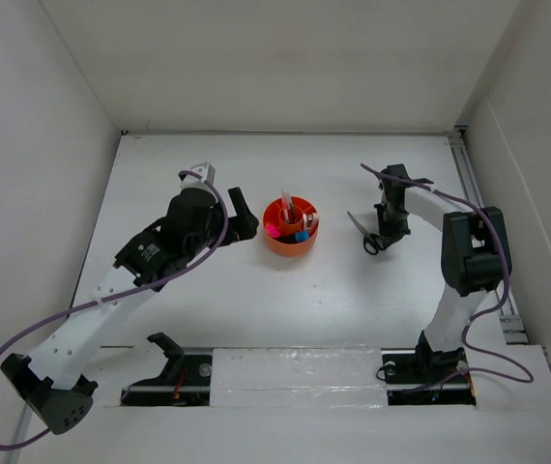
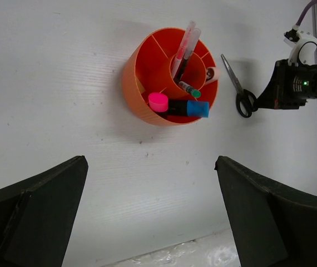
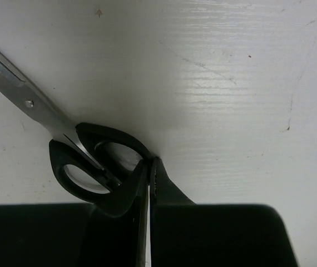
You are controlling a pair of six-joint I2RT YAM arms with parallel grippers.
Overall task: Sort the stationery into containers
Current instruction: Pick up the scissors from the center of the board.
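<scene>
The round orange organiser (image 1: 290,242) stands mid-table. It shows in the left wrist view (image 2: 142,83) holding a pink-capped marker (image 2: 158,102), a blue-capped marker (image 2: 198,108), a green-tipped pen (image 2: 191,89) and pens (image 2: 186,41) upright in the central cup. My left gripper (image 1: 245,217) is open and empty just left of it; its fingers (image 2: 47,211) frame bare table. The black-handled scissors (image 1: 366,237) lie right of the organiser, blades pointing away. My right gripper (image 1: 382,240) is shut on a handle loop (image 3: 111,133) with its jaws (image 3: 150,167) pinched together.
White walls enclose the table on the left, back and right. A rail runs along the right edge (image 1: 478,193). A taped strip (image 1: 295,372) and the arm bases sit at the near edge. Bare surface lies around the organiser.
</scene>
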